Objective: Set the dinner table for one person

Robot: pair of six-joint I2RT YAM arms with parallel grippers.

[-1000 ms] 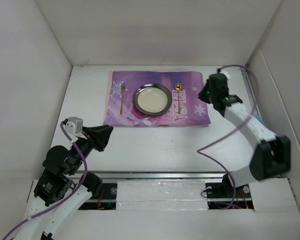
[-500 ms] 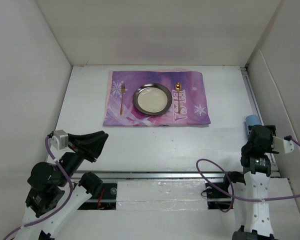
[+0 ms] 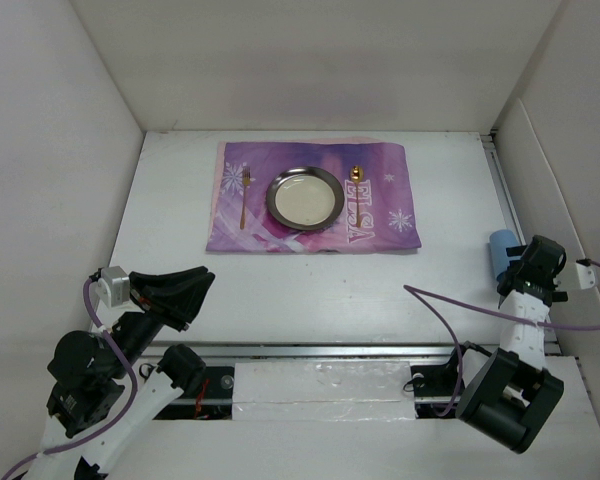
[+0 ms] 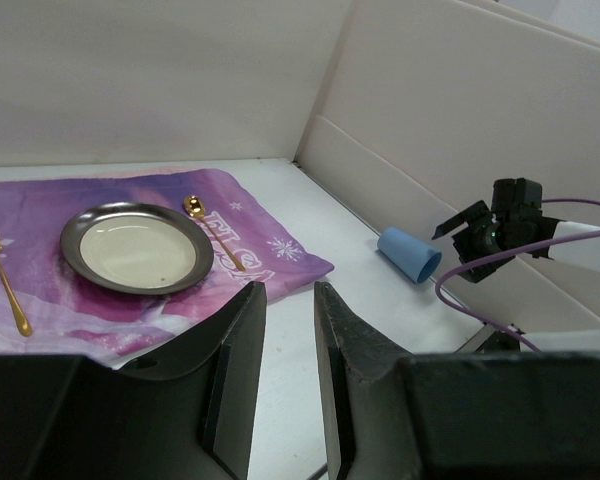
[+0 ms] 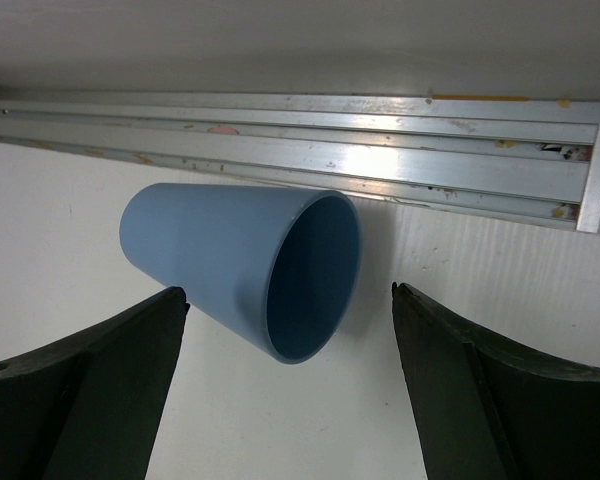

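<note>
The blue cup (image 5: 245, 268) lies on its side on the dinner table (image 3: 310, 290), far right of the placemat (image 3: 380, 190), mouth facing the right gripper (image 5: 287, 300), whose jaws are spread wide (the left gripper (image 4: 288, 292), jaws barely apart, is much farther away).

Right gripper (image 3: 525, 265) — now at blue cup (image 3: 501, 249)
</note>
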